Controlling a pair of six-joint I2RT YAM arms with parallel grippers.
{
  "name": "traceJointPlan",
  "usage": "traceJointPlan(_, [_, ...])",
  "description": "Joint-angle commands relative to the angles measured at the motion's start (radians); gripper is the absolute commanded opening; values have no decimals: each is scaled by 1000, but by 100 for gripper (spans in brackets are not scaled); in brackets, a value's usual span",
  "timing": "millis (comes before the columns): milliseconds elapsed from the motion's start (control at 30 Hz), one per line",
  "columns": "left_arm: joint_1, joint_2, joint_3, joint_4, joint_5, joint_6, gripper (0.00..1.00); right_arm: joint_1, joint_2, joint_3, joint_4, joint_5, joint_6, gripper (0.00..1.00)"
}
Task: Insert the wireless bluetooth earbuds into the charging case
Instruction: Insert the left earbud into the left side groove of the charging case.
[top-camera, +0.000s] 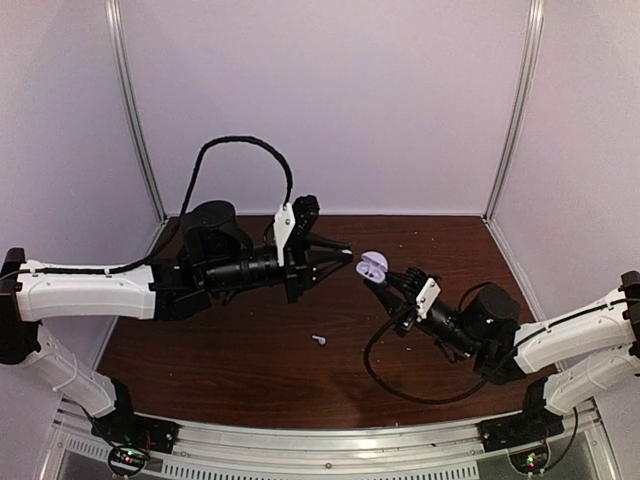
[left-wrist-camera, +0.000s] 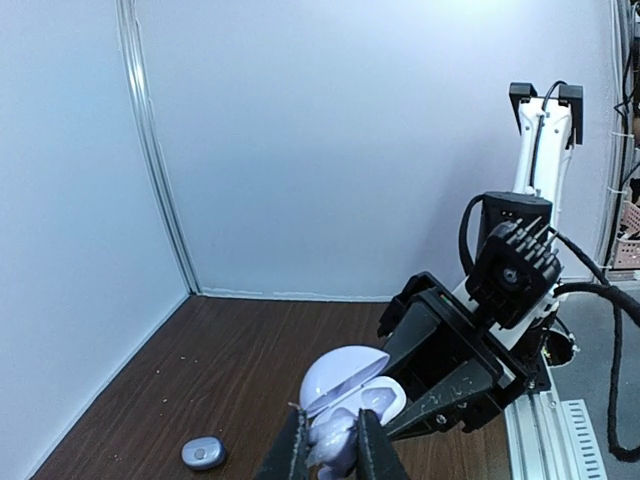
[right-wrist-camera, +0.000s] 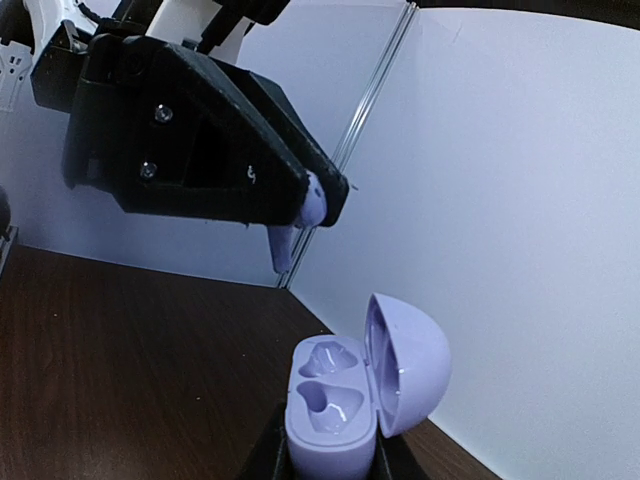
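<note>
Left gripper (top-camera: 346, 256) pinches one earbud (right-wrist-camera: 285, 243) near the open case (right-wrist-camera: 405, 360) clamped in our right gripper (top-camera: 382, 284); next, we judge, that earbud must settle squarely into an empty well (right-wrist-camera: 325, 402).

- Left arm (top-camera: 90, 290) reaches rightward, about level; left gripper (top-camera: 347, 256) nearly closed, pinching an earbud (right-wrist-camera: 313, 203).
- Right arm (top-camera: 570, 340) reaches left and far; right gripper (top-camera: 380, 281) clamped on the charging case (right-wrist-camera: 345, 400).

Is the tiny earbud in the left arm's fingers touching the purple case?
Apart. The right wrist view shows the earbud pinched in the left fingers, hanging above the open case, with bare wall showing between them.
</note>
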Motion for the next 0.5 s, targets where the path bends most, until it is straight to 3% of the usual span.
traceJointPlan(0, [-25,17,31,98,20,-1,14,22,17,16,91,78,-59,0])
traceJointPlan(467, [-44,61,37,166,10,-32,14,67,51,21,164,150,-73,0])
